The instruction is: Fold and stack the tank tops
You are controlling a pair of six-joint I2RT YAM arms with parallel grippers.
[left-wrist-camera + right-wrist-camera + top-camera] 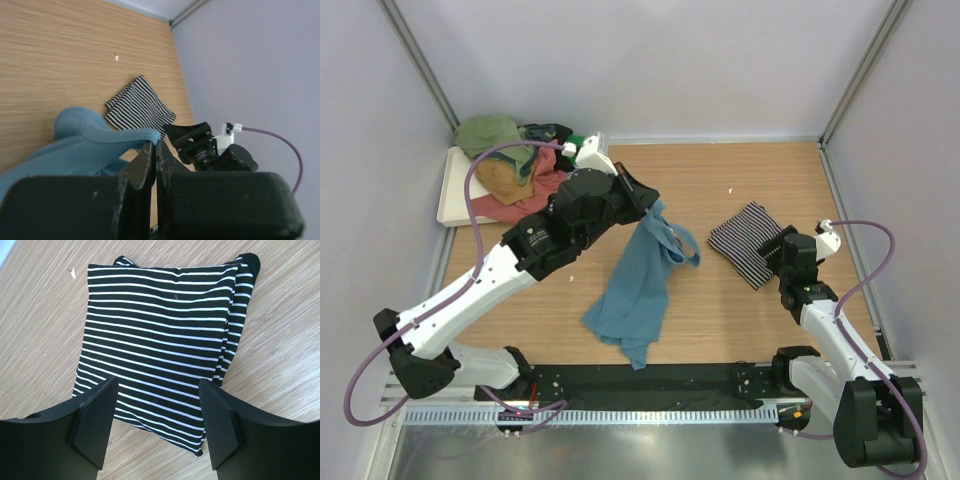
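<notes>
A teal-blue tank top [635,285] hangs from my left gripper [652,204], which is shut on its upper edge, and the lower part trails onto the table. In the left wrist view the fingertips [149,150] pinch the teal cloth [85,142] with no gap. A black-and-white striped tank top [744,238] lies folded flat at the right. My right gripper [157,390] hovers open over the near edge of the striped top [160,325], one finger on each side, with nothing between them. More tank tops, olive [488,133], mustard [505,178] and coral [535,195], lie heaped at the back left.
The heap rests on a white tray [450,195] against the left wall. A small white speck [728,189] lies on the wooden table. Grey walls close in the back and both sides. The right arm [200,147] shows beside the striped top [137,105].
</notes>
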